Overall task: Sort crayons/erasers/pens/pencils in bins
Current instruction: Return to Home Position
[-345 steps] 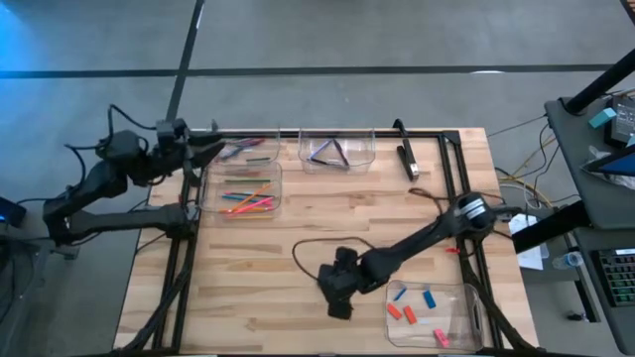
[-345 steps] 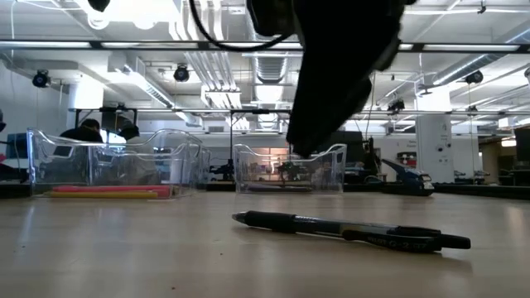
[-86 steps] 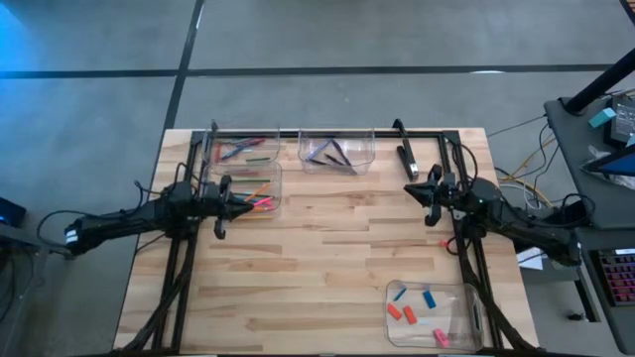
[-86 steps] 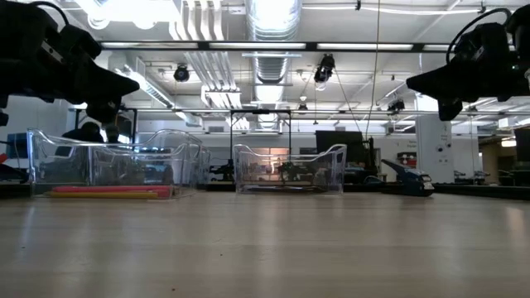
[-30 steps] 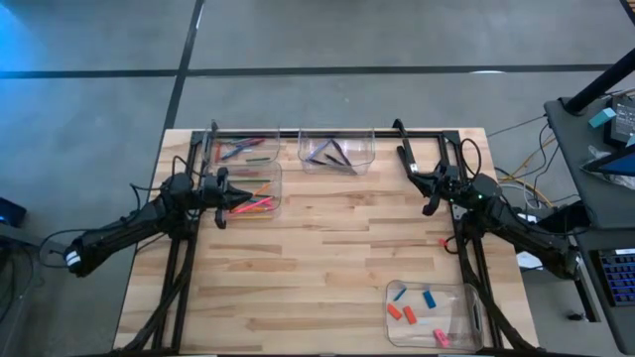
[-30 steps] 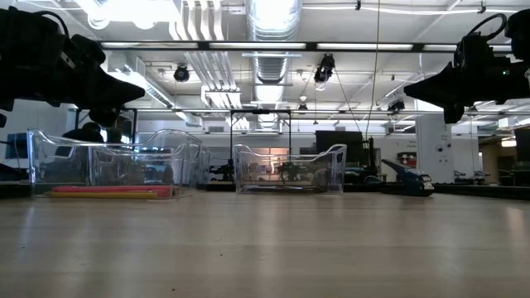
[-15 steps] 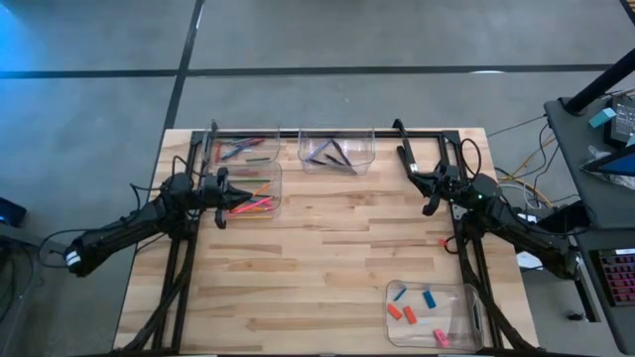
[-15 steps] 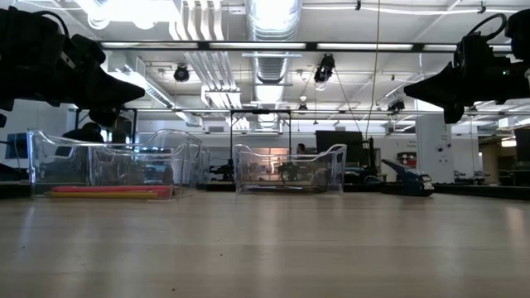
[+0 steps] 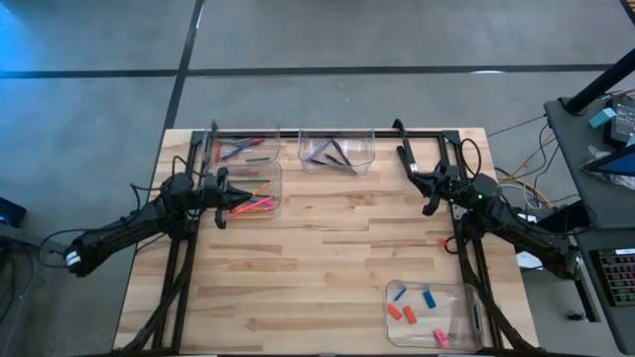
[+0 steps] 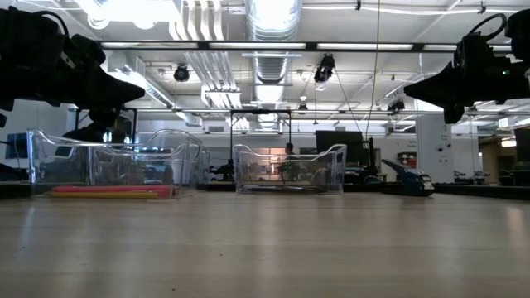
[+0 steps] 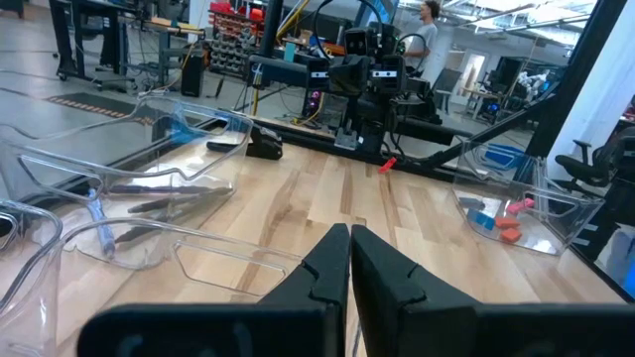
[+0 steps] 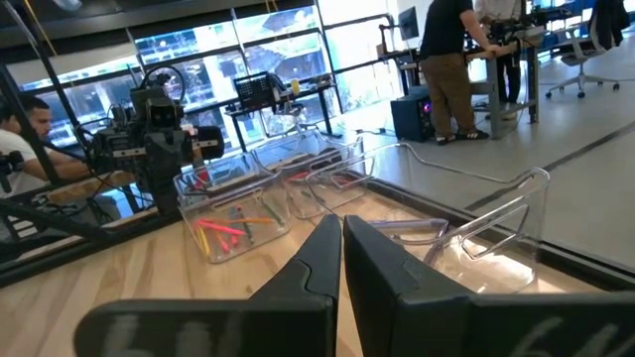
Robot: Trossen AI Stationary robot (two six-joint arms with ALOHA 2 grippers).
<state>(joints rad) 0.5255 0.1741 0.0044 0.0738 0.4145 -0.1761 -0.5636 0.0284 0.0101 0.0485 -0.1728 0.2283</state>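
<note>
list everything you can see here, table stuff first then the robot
table: one, light wood, under both arms
bins: four, clear; two at the far left, one far middle, one near right
coloured sticks: several, pink, orange, red, green; in the two left bins
pens: a few, dark; in the far middle bin
erasers: five, blue, red-orange, pink; in the near right bin
black tool: one, on the far edge, right of the middle bin
small red piece: one, at the table's right edge
people: at least two, in the room behind
left gripper: shut, empty, raised by the left bins
right gripper: shut, empty, raised over the right edge
</note>
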